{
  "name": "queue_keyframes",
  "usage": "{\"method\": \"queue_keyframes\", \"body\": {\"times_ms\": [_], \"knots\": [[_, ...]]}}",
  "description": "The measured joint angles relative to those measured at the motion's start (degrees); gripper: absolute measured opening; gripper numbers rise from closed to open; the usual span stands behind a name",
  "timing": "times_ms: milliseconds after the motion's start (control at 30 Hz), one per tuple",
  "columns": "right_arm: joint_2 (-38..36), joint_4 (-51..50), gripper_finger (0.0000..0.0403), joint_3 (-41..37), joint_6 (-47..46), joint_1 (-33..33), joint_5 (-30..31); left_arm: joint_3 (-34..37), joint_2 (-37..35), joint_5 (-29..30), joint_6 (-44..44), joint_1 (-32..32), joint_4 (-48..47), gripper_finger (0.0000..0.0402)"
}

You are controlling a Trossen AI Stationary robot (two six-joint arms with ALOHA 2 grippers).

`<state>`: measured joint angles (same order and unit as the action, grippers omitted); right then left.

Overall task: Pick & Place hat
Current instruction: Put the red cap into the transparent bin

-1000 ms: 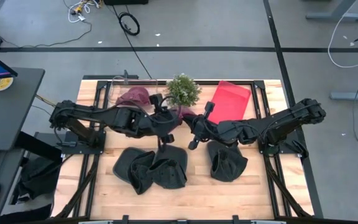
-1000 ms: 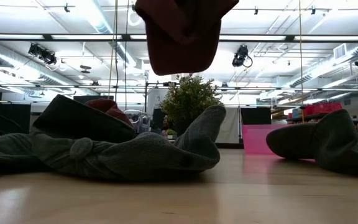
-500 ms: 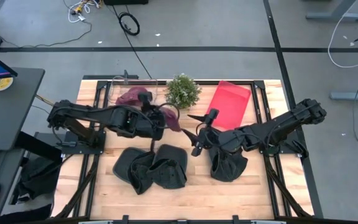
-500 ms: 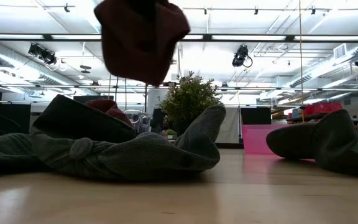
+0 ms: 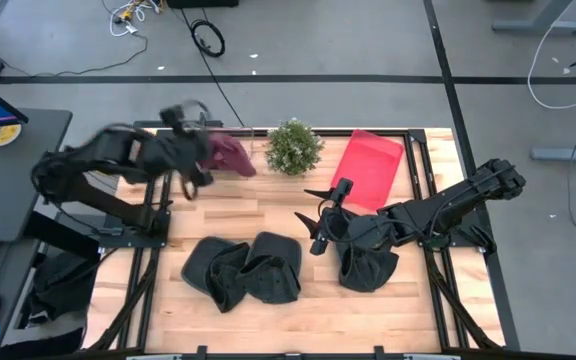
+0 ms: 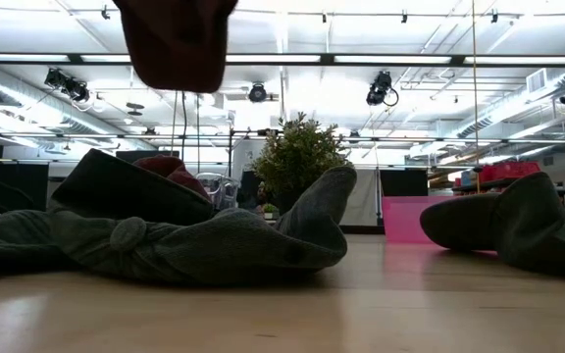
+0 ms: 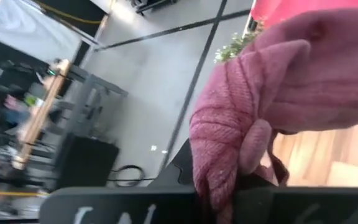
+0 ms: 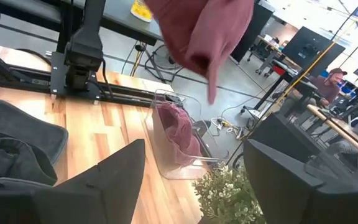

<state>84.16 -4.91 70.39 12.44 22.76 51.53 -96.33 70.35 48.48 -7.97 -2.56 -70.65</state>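
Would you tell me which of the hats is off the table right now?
The maroon hat in the left gripper; the dark grey hats all lie on the table.

Plant [image 5: 294, 146] between raised hat [image 5: 230, 155] and tray [image 5: 369, 169]; caps [image 5: 243, 271] in front.

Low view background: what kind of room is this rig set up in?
Probably an open lab or workshop: exposed ceiling ducts, strip lights, and monitors on benches behind the wooden table.
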Motion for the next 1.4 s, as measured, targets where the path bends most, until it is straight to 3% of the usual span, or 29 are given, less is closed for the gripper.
{"method": "queue_keyframes", "body": {"times_ms": [200,433,733,933,1133,1267,1400], "knots": [[0.0,0.7,0.0258,0.0,0.0,0.0,-0.1,0.0,-3.1,-4.3,-1.8,7.8,4.6,0.0002],[0.0,1.5,0.0253,0.0,0.0,-0.1,-1.4,0.1,1.8,-10.1,-10.5,16.9,4.9,0.0002],[0.0,1.3,0.0253,0.0,-1.6,-0.2,-1.6,0.3,4.4,-28.7,-17.1,32.8,8.1,0.0002],[0.0,0.4,0.0253,0.0,-3.0,-0.2,-1.6,7.5,3.0,-35.0,-19.6,42.4,13.6,0.0001],[0.0,0.4,0.0253,0.0,-3.0,-0.2,-1.6,16.0,3.0,-38.2,-24.7,46.8,21.7,0.0001],[0.0,0.4,0.0253,0.0,-3.0,-0.2,-1.6,21.0,3.0,-45.1,-27.5,49.8,29.8,0.0001],[0.0,0.4,0.0253,0.0,-3.0,-0.2,-1.6,24.2,3.1,-46.8,-30.7,52.7,32.8,0.0001]]}}
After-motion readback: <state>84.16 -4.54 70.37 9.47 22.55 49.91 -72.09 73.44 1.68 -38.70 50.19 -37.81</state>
